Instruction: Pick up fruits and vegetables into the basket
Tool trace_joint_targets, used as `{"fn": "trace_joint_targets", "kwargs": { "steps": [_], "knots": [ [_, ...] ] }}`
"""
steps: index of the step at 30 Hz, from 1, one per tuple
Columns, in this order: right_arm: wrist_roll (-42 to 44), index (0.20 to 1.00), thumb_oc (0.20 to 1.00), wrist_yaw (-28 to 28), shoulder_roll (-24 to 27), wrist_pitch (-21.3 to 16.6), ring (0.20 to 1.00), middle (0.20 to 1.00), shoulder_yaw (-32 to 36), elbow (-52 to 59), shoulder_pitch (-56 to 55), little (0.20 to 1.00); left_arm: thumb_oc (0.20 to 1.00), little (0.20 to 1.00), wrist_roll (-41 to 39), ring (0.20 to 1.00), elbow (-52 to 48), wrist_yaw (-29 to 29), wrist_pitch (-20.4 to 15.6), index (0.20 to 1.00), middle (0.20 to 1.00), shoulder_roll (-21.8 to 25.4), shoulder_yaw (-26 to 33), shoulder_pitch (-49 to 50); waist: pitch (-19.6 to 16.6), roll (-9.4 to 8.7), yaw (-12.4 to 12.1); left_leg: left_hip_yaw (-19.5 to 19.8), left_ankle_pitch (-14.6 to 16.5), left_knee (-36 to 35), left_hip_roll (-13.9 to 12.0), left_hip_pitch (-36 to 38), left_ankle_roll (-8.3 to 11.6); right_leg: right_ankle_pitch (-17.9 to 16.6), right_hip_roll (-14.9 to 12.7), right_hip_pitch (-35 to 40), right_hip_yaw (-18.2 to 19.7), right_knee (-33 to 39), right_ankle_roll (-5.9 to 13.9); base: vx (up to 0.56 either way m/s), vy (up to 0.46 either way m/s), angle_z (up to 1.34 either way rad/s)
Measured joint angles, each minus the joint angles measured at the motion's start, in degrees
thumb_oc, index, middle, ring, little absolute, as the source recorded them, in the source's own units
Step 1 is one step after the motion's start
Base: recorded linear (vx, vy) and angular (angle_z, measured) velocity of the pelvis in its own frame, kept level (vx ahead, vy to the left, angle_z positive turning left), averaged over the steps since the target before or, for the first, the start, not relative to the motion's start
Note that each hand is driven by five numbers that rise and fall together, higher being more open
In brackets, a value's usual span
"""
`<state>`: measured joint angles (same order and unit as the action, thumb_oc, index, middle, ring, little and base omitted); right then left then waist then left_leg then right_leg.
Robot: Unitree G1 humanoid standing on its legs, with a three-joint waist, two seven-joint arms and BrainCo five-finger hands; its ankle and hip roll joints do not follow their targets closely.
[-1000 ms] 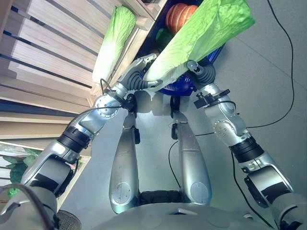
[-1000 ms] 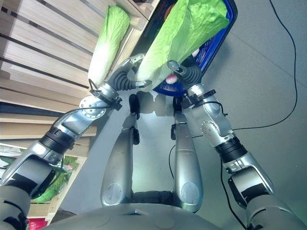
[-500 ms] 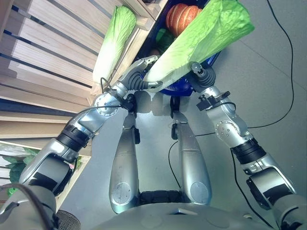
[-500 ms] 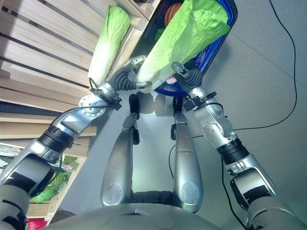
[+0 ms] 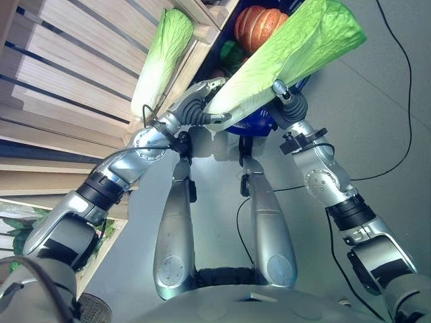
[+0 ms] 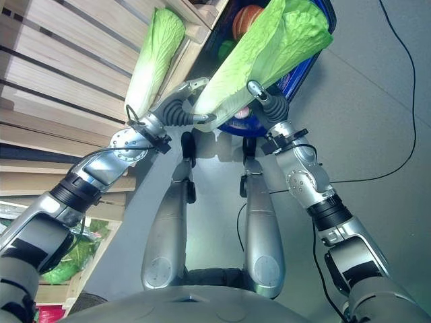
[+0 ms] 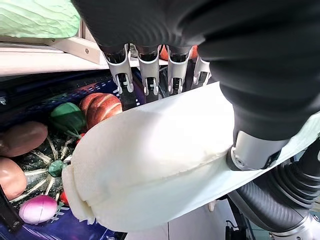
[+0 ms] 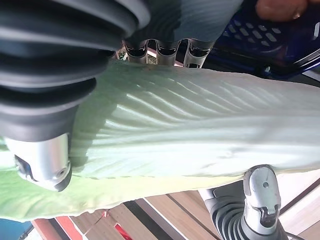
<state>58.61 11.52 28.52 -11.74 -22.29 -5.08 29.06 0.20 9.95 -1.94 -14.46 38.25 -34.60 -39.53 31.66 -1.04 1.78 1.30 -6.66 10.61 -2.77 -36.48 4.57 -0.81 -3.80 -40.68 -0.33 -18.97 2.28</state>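
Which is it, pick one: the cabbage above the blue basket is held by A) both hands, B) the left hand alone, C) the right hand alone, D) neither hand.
A: the left hand and the right hand each curl round the cabbage over the basket.

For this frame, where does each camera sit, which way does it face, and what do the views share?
Left eye view: head, looking down; both arms lift a long green napa cabbage over the blue plastic basket.
Right eye view: same scene, slightly offset.
Left wrist view: left hand under the cabbage's white base, basket beyond.
Right wrist view: right hand against its leaves.
All share the cabbage.
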Motion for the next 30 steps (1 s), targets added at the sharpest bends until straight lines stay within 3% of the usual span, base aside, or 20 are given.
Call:
{"fn": "trace_joint_targets", "kwargs": {
  "steps": [1, 2, 3, 4, 10, 18, 30],
  "knots": [
    [0.0, 0.2, 0.2, 0.0, 0.0, 0.0, 0.2, 0.2, 0.0, 0.0, 0.0, 0.2, 0.2, 0.2, 0.0, 0.2, 0.0, 0.0, 0.1, 0.2, 0.2, 0.0, -0.1, -0.1, 0.0, 0.0, 0.0, 0.0, 0.0, 0.0, 0.0, 0.0, 0.0, 0.0, 0.0, 0.0, 0.0, 0.0, 0.0, 0.0, 0.0, 0.0],
    [0.0, 0.2, 0.2, 0.0, 0.0, 0.0, 0.2, 0.2, 0.0, -0.2, 0.1, 0.2, 0.322, 0.322, 0.0, 0.322, 0.0, 0.0, 0.3, 0.322, 0.322, 0.0, -0.2, -0.2, 0.0, 0.0, 0.0, 0.0, 0.0, 0.0, 0.0, 0.0, 0.0, 0.0, 0.0, 0.0, 0.0, 0.0, 0.0, 0.0, 0.0, 0.0],
    [0.0, 0.2, 0.2, 0.0, 0.0, 0.0, 0.2, 0.2, 0.0, -0.3, 0.0, 0.2, 0.765, 0.765, 0.0, 0.765, 0.0, -0.2, 0.5, 0.765, 0.765, 0.1, -0.5, -0.3, 0.0, 0.0, -0.1, 0.0, 0.0, 0.0, 0.0, 0.0, 0.0, 0.0, 0.0, 0.0, 0.0, 0.0, 0.0, 0.0, 0.0, 0.0],
    [0.0, 0.2, 0.2, 0.0, 0.0, 0.0, 0.2, 0.2, 0.0, -0.3, 0.0, 0.2, 1.0, 1.0, 0.0, 1.0, 0.0, -0.2, 0.6, 1.0, 1.0, 0.1, -0.5, -0.4, 0.0, 0.0, -0.1, 0.0, 0.0, 0.0, 0.0, 0.0, 0.0, 0.0, 0.0, 0.0, 0.0, 0.0, 0.0, 0.0, 0.0, 0.0],
    [0.0, 0.2, 0.2, 2.3, -0.5, -0.6, 0.2, 0.2, -1.3, 0.1, 0.3, 0.2, 1.0, 1.0, 1.7, 1.0, 0.0, -6.0, 0.4, 1.0, 1.0, 0.2, -1.1, 0.3, 0.0, 0.0, 0.0, 0.0, 0.0, 0.0, 0.0, 0.1, 0.01, 0.0, 0.0, 0.1, 0.0, 0.0, 0.0, 0.0, 0.0, 0.0],
    [-0.1, 0.2, 0.2, 2.2, -1.6, -2.5, 0.2, 0.2, -0.5, 0.1, 2.2, 0.2, 1.0, 1.0, 6.3, 1.0, 0.0, -24.1, -3.6, 1.0, 1.0, -4.3, 3.2, 5.5, 0.0, 0.0, -0.5, 0.2, -0.1, 0.0, 0.0, 0.4, 0.06, 0.0, 0.0, 0.4, -0.2, -0.2, 0.0, 0.0, -0.025, 0.01],
    [-0.3, 0.2, 0.2, 2.1, -3.3, -2.0, 0.2, 0.2, 2.6, 0.1, 2.8, 0.2, 1.0, 1.0, 8.8, 1.0, 1.6, -33.1, -4.4, 1.0, 1.0, -4.8, 8.5, 6.0, 0.0, -0.01, -0.5, 0.1, -0.1, 0.1, 0.1, 1.0, 0.04, 0.0, 0.0, 0.9, 0.0, -0.2, -0.03, 0.0, 0.023, 0.0]
  ]
}}
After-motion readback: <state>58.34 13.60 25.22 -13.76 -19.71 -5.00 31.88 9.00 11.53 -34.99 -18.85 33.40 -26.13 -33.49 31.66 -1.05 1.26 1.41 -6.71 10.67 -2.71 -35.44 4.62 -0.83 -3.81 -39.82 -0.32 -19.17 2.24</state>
